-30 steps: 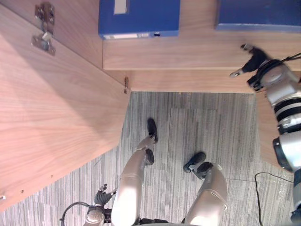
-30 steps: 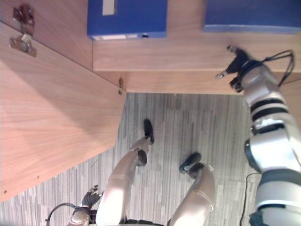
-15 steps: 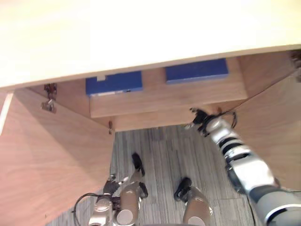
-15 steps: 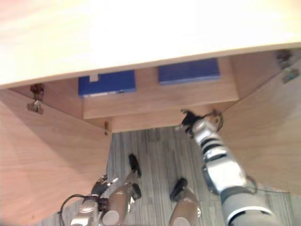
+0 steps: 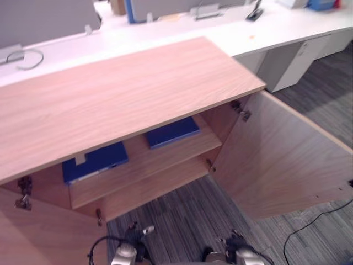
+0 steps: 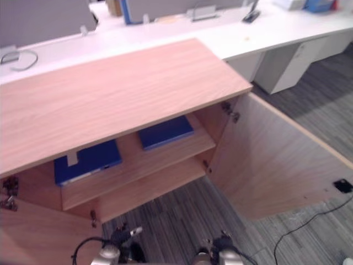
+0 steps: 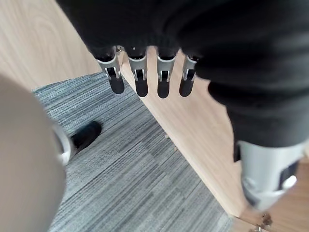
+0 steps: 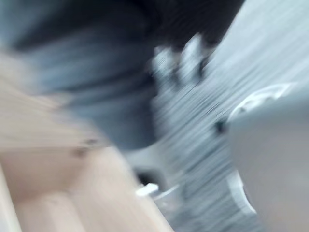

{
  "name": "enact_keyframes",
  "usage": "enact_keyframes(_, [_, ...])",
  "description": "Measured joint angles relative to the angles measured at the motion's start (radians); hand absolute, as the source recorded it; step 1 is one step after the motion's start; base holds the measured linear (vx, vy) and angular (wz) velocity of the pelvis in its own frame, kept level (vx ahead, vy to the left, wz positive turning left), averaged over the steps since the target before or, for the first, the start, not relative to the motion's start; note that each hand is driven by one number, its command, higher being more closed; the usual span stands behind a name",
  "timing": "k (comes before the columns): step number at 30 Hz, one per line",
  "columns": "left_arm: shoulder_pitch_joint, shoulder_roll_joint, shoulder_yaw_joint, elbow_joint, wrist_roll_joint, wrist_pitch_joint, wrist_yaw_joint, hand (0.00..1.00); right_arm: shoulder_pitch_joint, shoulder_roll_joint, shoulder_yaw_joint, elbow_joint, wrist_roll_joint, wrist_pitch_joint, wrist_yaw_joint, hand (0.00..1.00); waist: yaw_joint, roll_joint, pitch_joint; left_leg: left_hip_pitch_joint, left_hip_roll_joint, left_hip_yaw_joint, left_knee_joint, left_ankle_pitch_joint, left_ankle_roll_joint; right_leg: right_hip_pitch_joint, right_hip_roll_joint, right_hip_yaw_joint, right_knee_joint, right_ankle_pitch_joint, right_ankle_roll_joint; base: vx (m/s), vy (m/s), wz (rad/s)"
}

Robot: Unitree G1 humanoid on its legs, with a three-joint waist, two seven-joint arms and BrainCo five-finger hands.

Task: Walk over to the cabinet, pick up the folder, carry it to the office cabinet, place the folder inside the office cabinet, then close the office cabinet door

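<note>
Left hand [image 7: 141, 82]: low in front of the office cabinet [image 5: 127, 94], fingers straight and hanging apart, holding nothing.
Right hand [image 5: 236, 244]: also low in front of the cabinet, nearer its right door [image 5: 281, 160]; it is spread open.
Blue folder [image 5: 95, 162]: flat on the cabinet's upper shelf [image 5: 138, 160], toward the left end.
Second blue folder [image 5: 172, 131]: same shelf, toward the right end, apart from the first.
Right door: wide open.
Left door [image 5: 44, 237]: open likewise.
White desk [image 5: 165, 30]: behind the cabinet.
Grey carpet [image 5: 182, 215]: in front of the cabinet.
</note>
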Motion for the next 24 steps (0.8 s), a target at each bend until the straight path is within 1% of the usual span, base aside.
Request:
enact_keyframes(1, [0.002, 0.011, 0.005, 0.007, 0.011, 0.001, -0.003, 0.00, 0.009, -0.001, -0.033, -0.001, 0.012, -0.006, 0.015, 0.00, -0.004, -0.008, 0.001, -0.011, 0.022, 0.018, 0.084, -0.050, -0.002, 0.000, 0.001, 0.028, 0.002, 0.002, -0.003, -0.05, -0.052, -0.66])
enact_keyframes(2, [0.005, 0.015, 0.008, 0.012, 0.011, 0.001, -0.008, 0.00, 0.013, -0.003, -0.047, -0.001, 0.012, -0.007, 0.028, 0.00, -0.003, -0.008, 0.002, -0.017, 0.037, 0.024, 0.131, -0.077, -0.001, 0.001, 0.005, 0.045, 0.005, 0.002, -0.003, -0.04, -0.065, -0.62])
enact_keyframes(3, [0.006, 0.016, 0.020, 0.017, 0.009, 0.002, -0.011, 0.00, 0.023, -0.008, -0.075, -0.001, 0.012, -0.006, 0.038, 0.00, 0.000, -0.006, 0.003, -0.035, 0.063, 0.018, 0.219, -0.124, -0.004, 0.002, 0.011, 0.068, 0.011, 0.002, -0.003, -0.03, -0.054, -0.59])
enact_keyframes(4, [0.009, 0.013, 0.043, 0.016, 0.004, -0.002, -0.012, 0.00, 0.036, -0.019, -0.087, 0.000, 0.008, -0.001, 0.038, 0.00, 0.002, -0.007, 0.005, -0.054, 0.081, -0.055, 0.295, -0.159, 0.001, 0.001, 0.019, 0.094, 0.015, 0.003, -0.005, -0.02, -0.048, -0.57])
enact_keyframes(5, [0.009, 0.011, 0.056, 0.016, -0.003, -0.004, -0.011, 0.00, 0.045, -0.022, -0.091, 0.001, 0.008, 0.001, 0.037, 0.00, 0.005, -0.003, 0.004, -0.066, 0.084, -0.108, 0.325, -0.176, 0.001, -0.001, 0.023, 0.107, 0.019, 0.004, -0.006, -0.04, 0.013, -0.59])
enact_keyframes(6, [0.011, 0.003, 0.082, 0.017, -0.015, -0.003, -0.012, 0.00, 0.062, -0.024, -0.091, -0.001, 0.021, 0.004, 0.027, 0.00, 0.006, 0.004, 0.000, -0.081, 0.078, -0.215, 0.356, -0.229, -0.005, -0.008, 0.029, 0.132, 0.024, 0.005, -0.006, -0.03, 0.030, -0.49])
enact_keyframes(7, [0.013, -0.004, 0.097, 0.018, -0.022, -0.003, -0.012, 0.00, 0.071, -0.024, -0.092, 0.000, 0.036, 0.006, 0.022, 0.00, 0.010, 0.012, -0.001, -0.080, 0.068, -0.275, 0.356, -0.263, -0.013, -0.016, 0.036, 0.149, 0.028, 0.005, -0.006, -0.06, 0.113, -0.70])
enact_keyframes(8, [0.014, -0.010, 0.130, 0.019, -0.030, -0.006, -0.012, 0.00, 0.080, -0.019, -0.093, -0.003, 0.081, 0.008, 0.015, 0.00, 0.015, 0.007, -0.002, -0.076, 0.044, -0.324, 0.353, -0.298, -0.034, -0.031, 0.040, 0.181, 0.027, 0.010, -0.010, -0.04, 0.116, -0.70])
enact_keyframes(9, [0.014, -0.006, 0.154, 0.019, -0.033, -0.005, -0.012, 0.00, 0.087, -0.009, -0.090, -0.009, 0.104, 0.008, 0.014, 0.00, 0.014, 0.006, -0.010, -0.070, 0.024, -0.321, 0.335, -0.304, -0.025, -0.041, 0.032, 0.203, 0.013, 0.022, -0.008, -0.06, 0.225, -0.84])
enact_keyframes(10, [0.019, -0.005, 0.190, 0.019, -0.037, -0.003, -0.012, 0.00, 0.096, -0.002, -0.066, -0.027, 0.131, 0.009, 0.014, 0.00, 0.017, -0.010, -0.014, -0.057, 0.007, -0.297, 0.306, -0.303, -0.019, -0.044, 0.025, 0.229, -0.021, 0.052, -0.009, -0.02, 0.231, -0.92])
enact_keyframes(11, [0.026, -0.003, 0.224, 0.019, -0.043, -0.001, -0.012, 0.00, 0.107, -0.004, -0.022, -0.055, 0.131, 0.008, 0.014, 0.00, 0.023, -0.018, -0.022, -0.039, -0.004, -0.248, 0.270, -0.295, -0.016, -0.045, 0.022, 0.265, -0.070, 0.093, -0.010, -0.01, 0.190, -0.90])
enact_keyframes(13, [0.035, -0.001, 0.237, 0.020, -0.041, 0.002, -0.013, 0.00, 0.111, -0.003, 0.000, -0.082, 0.143, 0.008, 0.005, 0.00, 0.027, -0.019, -0.031, -0.023, -0.012, -0.210, 0.241, -0.282, -0.025, -0.047, 0.021, 0.291, -0.103, 0.116, -0.008, 0.04, 0.079, -0.71])
enact_keyframes(14, [0.043, 0.000, 0.238, 0.021, -0.035, 0.005, -0.013, 0.00, 0.110, -0.006, 0.028, -0.104, 0.169, 0.006, -0.004, 0.00, 0.026, -0.022, -0.043, -0.007, -0.023, -0.182, 0.204, -0.265, -0.016, -0.052, 0.019, 0.313, -0.127, 0.129, -0.004, 0.10, 0.069, -0.54])
enact_keyframes(16, [0.036, 0.004, 0.232, 0.040, -0.005, 0.006, -0.013, 0.00, 0.105, -0.015, 0.071, -0.119, 0.197, -0.009, -0.010, 0.00, 0.024, -0.018, -0.053, 0.018, -0.034, -0.172, 0.160, -0.242, -0.016, -0.051, 0.020, 0.318, -0.148, 0.136, 0.002, 0.17, 0.031, -0.25])
enact_keyframes(17, [0.034, 0.005, 0.233, 0.041, -0.001, 0.007, -0.014, 0.00, 0.104, -0.016, 0.082, -0.119, 0.204, -0.010, -0.011, 0.00, 0.024, -0.018, -0.053, 0.021, -0.033, -0.174, 0.158, -0.240, -0.014, -0.050, 0.023, 0.318, -0.149, 0.136, 0.002, 0.17, -0.022, -0.14])
enact_keyframes(18, [0.034, 0.002, 0.236, 0.041, 0.009, 0.008, -0.016, 0.00, 0.097, -0.015, 0.116, -0.135, 0.205, -0.011, -0.011, 0.00, 0.025, -0.015, -0.056, 0.032, -0.028, -0.180, 0.153, -0.240, -0.014, -0.047, 0.029, 0.317, -0.149, 0.136, 0.001, 0.12, -0.027, -0.19])
enact_keyframes(20, [0.033, -0.006, 0.229, 0.039, 0.017, 0.009, -0.019, 0.00, 0.097, -0.011, 0.140, -0.159, 0.204, -0.014, -0.010, 0.00, 0.026, -0.007, -0.057, 0.047, -0.027, -0.177, 0.144, -0.240, -0.014, -0.044, 0.032, 0.317, -0.145, 0.136, 0.001, 0.10, -0.012, -0.20])
enact_keyframes(21, [0.031, -0.014, 0.213, 0.036, 0.016, 0.012, -0.020, 0.00, 0.098, -0.001, 0.146, -0.174, 0.204, -0.015, -0.010, 0.00, 0.027, 0.003, -0.055, 0.062, -0.028, -0.172, 0.143, -0.242, -0.012, -0.046, 0.032, 0.316, -0.122, 0.134, -0.002, 0.04, 0.026, -0.23])
enact_keyframes(22, [0.035, -0.027, 0.194, 0.023, 0.014, 0.011, -0.020, 0.00, 0.098, -0.004, 0.144, -0.186, 0.204, -0.014, -0.009, 0.00, 0.029, 0.016, -0.046, 0.081, -0.029, -0.165, 0.146, -0.245, -0.005, -0.058, 0.034, 0.313, -0.073, 0.125, -0.014, 0.02, 0.033, -0.28])
enact_keyframes(23, [0.041, -0.031, 0.186, 0.008, 0.011, 0.009, -0.020, 0.00, 0.098, -0.005, 0.143, -0.194, 0.204, -0.013, -0.009, 0.00, 0.030, 0.023, -0.041, 0.092, -0.028, -0.157, 0.147, -0.248, -0.001, -0.072, 0.036, 0.306, -0.031, 0.120, -0.020, -0.03, 0.044, -0.39])
enact_keyframes(24, [0.051, -0.044, 0.181, -0.007, 0.006, 0.005, -0.019, 0.00, 0.097, -0.009, 0.140, -0.199, 0.204, -0.012, -0.010, 0.00, 0.037, 0.033, -0.034, 0.105, -0.027, -0.135, 0.150, -0.256, 0.011, -0.115, 0.037, 0.265, 0.060, 0.115, -0.025, -0.07, 0.048, -0.55])
